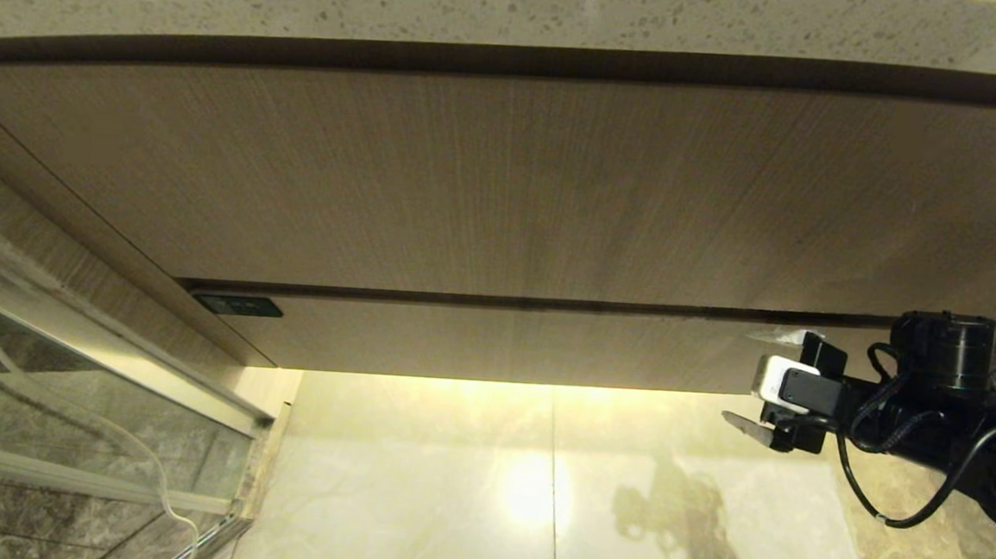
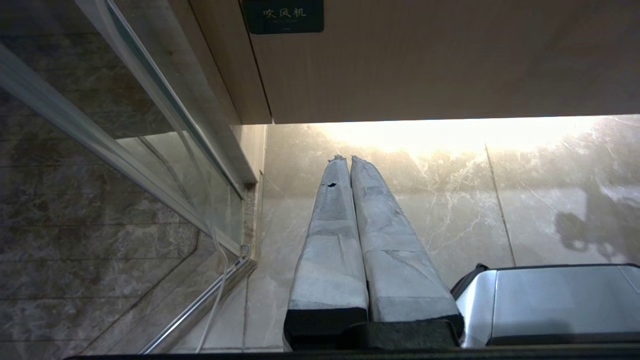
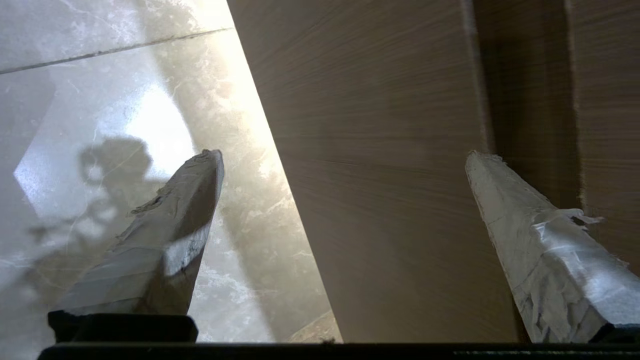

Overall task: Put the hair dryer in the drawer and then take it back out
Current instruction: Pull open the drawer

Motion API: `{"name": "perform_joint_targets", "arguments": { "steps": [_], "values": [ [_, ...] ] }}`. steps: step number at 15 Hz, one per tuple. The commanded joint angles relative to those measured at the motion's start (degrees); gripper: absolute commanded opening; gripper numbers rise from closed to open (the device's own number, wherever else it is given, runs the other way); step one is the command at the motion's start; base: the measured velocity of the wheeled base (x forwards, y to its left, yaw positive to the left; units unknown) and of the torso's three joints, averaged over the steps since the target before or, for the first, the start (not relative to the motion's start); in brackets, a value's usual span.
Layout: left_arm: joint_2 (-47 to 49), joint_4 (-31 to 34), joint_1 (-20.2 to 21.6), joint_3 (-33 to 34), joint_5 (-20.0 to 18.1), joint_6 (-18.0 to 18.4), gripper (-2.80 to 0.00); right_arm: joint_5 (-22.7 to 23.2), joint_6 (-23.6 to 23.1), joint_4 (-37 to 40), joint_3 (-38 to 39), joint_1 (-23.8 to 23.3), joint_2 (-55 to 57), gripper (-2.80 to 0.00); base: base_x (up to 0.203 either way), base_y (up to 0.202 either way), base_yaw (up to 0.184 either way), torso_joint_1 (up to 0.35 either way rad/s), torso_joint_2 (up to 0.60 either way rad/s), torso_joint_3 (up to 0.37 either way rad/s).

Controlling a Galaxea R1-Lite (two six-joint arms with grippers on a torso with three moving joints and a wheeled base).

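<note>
The drawer (image 1: 503, 342) is the shallow light-wood front with a small black label (image 1: 237, 305) at its left end, and it is pushed in. My right gripper (image 1: 758, 380) is open at the drawer's right end, one finger above the front's top edge and one below its bottom edge. In the right wrist view the drawer front (image 3: 380, 175) fills the space between the right gripper's (image 3: 345, 160) spread fingers. My left gripper (image 2: 347, 159) is shut and empty, hanging low over the floor under the labelled end of the drawer (image 2: 425, 65). The hair dryer is out of view.
A taller wood panel (image 1: 504, 185) sits above the drawer, under a speckled stone counter edge (image 1: 514, 13). A glass shower door (image 1: 68, 374) with a white cable (image 1: 149, 466) stands to the left. Polished marble floor (image 1: 537, 489) lies below. A silver part of my base (image 2: 550, 300) is beside the left gripper.
</note>
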Motion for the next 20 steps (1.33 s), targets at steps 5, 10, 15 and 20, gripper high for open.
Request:
{"name": "perform_joint_targets", "arguments": {
  "steps": [5, 10, 15, 20],
  "values": [
    [-0.09, -0.01, 0.00, 0.00, 0.00, 0.02, -2.80, -0.07, -0.54, -0.35, -0.48, 0.06, -0.47, 0.00, 0.000, 0.000, 0.000, 0.000, 0.00, 0.000],
    [-0.09, -0.01, 0.00, 0.00, 0.04, 0.02, -2.80, -0.16, -0.45, -0.93, -2.16, 0.06, 0.65, 0.00, 0.000, 0.000, 0.000, 0.000, 0.00, 0.000],
    [-0.09, -0.01, 0.00, 0.00, 0.09, 0.02, -2.80, -0.07, -0.54, -1.14, -3.47, 0.15, 3.05, 0.00, 0.000, 0.000, 0.000, 0.000, 0.00, 0.000],
    [-0.08, -0.01, 0.00, 0.00, 0.00, 0.02, -2.80, -0.07, -0.45, -3.86, -5.66, 0.06, 5.79, 0.00, 0.000, 0.000, 0.000, 0.000, 0.00, 0.000]
  ]
}}
